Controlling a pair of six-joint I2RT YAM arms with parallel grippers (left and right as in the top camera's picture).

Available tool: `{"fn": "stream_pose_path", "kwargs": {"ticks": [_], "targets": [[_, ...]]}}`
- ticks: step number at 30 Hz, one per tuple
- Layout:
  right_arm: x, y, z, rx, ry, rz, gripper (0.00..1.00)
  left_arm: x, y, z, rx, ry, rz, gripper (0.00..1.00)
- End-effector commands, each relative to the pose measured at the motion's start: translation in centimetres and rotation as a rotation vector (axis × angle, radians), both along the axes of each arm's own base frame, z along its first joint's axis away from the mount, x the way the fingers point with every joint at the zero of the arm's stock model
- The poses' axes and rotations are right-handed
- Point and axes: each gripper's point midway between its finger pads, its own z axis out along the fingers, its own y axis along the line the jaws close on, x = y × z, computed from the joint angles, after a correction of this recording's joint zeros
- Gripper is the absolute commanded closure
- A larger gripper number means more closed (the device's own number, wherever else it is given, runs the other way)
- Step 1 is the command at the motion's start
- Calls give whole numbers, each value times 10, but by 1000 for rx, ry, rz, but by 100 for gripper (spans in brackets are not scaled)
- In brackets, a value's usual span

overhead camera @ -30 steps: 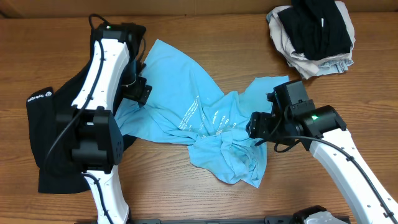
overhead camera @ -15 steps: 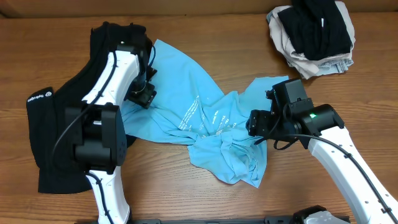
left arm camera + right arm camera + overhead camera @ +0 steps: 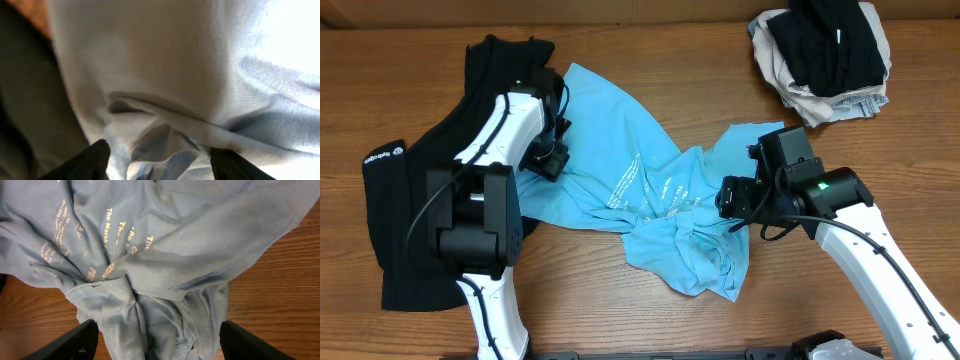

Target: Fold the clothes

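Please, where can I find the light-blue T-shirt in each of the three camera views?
Overhead: the light-blue T-shirt lies crumpled across the middle of the picture.
Left wrist: the T-shirt fills most of the picture, right of the black garment.
Right wrist: the T-shirt covers the upper and middle part, over the wooden table.
Shared landmark: the printed lettering, visible overhead and in the right wrist view, not in the left wrist view.
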Motion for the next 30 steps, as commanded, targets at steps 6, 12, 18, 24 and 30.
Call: {"fn": "stream_pose_path", "kwargs": {"ticks": [6,12,18,24,30], "targets": [[1,-2,-1,-11,-6,1,19,-3,3,-2,16,5,-16,64],[4,-1,0,-7,-19,1,19,-1,11,0,61,-7,0,87],[8,0,2,-1,-35,1,19,1,10,30,74,-13,90,96],[4,7,2,4,-32,42,19,37,3,123,30,-183,191,96],[-25,39,-4,64,37,160,20,64,0,228,-36,-456,229,96]]}}
